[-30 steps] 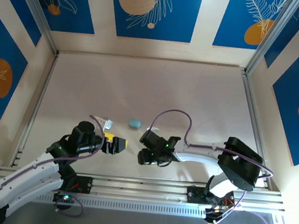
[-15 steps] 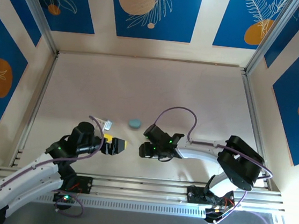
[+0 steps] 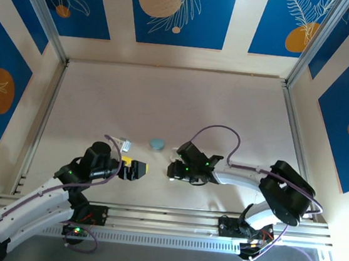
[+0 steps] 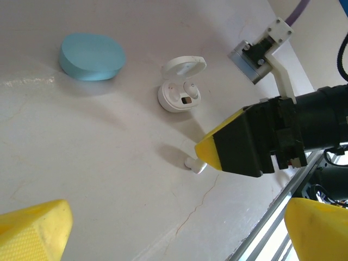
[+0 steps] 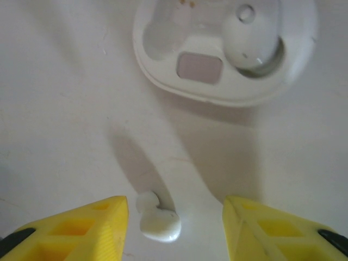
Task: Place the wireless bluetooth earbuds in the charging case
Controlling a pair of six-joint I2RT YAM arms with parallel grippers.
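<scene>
On the pale table (image 5: 54,109), the right tool (image 5: 175,220) stands apart astride a white earbud (image 5: 159,222); left tool (image 4: 176,231) wide apart.

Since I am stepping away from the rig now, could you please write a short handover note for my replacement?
Left gripper: jaws wide open, empty.
Right gripper: jaws open, straddling the loose small glossy white earbud on the table, not gripping.
White oval plastic charging case: lid open, one white earbud seated, other well empty.
Pale blue oval case: closed.
To do: grasp the loose earbud, seat it in the empty well.
</scene>
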